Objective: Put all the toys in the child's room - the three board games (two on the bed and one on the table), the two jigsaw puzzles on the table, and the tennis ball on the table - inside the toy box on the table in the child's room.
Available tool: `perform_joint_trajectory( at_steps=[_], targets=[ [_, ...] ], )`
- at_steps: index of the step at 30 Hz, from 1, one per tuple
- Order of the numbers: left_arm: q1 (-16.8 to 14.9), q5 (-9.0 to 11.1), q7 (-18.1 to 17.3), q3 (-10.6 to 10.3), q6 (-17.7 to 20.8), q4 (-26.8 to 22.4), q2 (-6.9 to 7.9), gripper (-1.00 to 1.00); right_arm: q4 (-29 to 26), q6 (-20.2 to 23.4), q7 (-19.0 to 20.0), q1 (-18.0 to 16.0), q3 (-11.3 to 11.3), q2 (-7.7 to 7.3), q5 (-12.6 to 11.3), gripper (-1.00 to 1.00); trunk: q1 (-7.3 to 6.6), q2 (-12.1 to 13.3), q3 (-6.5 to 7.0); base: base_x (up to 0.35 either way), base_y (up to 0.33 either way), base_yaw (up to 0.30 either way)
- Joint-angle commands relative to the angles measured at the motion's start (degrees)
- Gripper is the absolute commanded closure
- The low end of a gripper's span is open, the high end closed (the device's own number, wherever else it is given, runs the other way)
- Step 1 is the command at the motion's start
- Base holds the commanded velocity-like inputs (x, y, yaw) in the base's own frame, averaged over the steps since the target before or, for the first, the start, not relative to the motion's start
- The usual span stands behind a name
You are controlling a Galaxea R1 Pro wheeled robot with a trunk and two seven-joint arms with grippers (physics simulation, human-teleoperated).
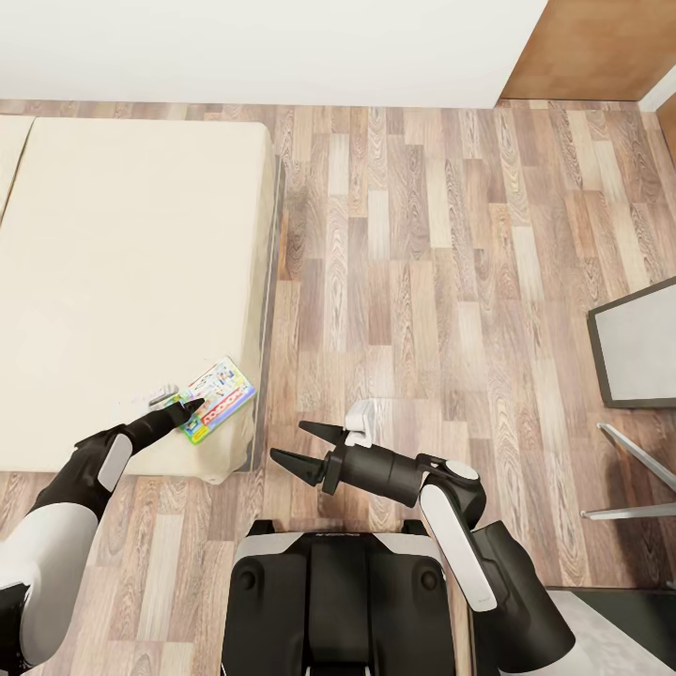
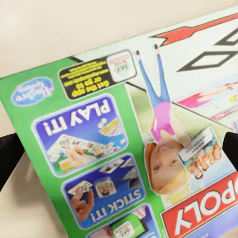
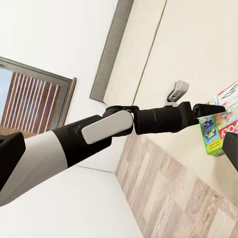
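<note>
On the cream bed [image 1: 122,263], near its front corner and close to the edge that faces the wooden floor [image 1: 413,282], a colourful board game [image 1: 219,398] is seen lying flat. The left end effector [image 1: 188,406] is reached out over the mattress and set at the near edge of the box; in the left wrist view the printed lid of the board game [image 2: 139,148] is seen close up, with a dark fingertip [image 2: 10,156] at one side of the view and another at the opposite side, so the fingers are open over one end of the box. Whether they press against it cannot be told. A small pale part [image 1: 161,393] is seen just beside the left end effector on the bed.

The right end effector [image 1: 300,449] is held over the floor in front of the robot's base, well apart from the bed, its two pointed fingers parted and nothing between them. In the right wrist view the left arm [image 3: 99,129] is seen stretched toward the board game [image 3: 218,124]. A grey-framed panel [image 1: 638,347] is seen at the right edge of the head view.
</note>
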Motion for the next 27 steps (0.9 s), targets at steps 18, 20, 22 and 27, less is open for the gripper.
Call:
perform_joint_trajectory(
  at_steps=[18,20,22,27],
  targets=[
    [0.0,0.3,-0.1,0.2,0.5,-0.1,-0.07,-1.00,0.0,0.4,0.0,0.0,0.0,0.02,-0.4,-1.00,0.03,-0.1,-0.06,0.000,0.000,0.000],
    [0.0,0.3,-0.1,0.2,0.3,-0.1,0.00,-1.00,0.0,0.4,0.0,0.0,0.0,0.02,-0.4,-1.00,0.03,-0.1,-0.06,0.000,0.000,0.000],
    [0.0,0.3,-0.1,0.2,0.3,-0.1,0.05,-1.00,0.0,0.4,0.0,0.0,0.0,0.02,-0.4,-1.00,0.03,-0.1,-0.06,0.000,0.000,0.000],
    [0.0,0.3,-0.1,0.2,0.1,-0.1,0.37,-1.00,0.0,0.4,0.0,0.0,0.0,0.02,-0.4,-1.00,0.03,-0.1,-0.06,0.000,0.000,0.000]
  ],
)
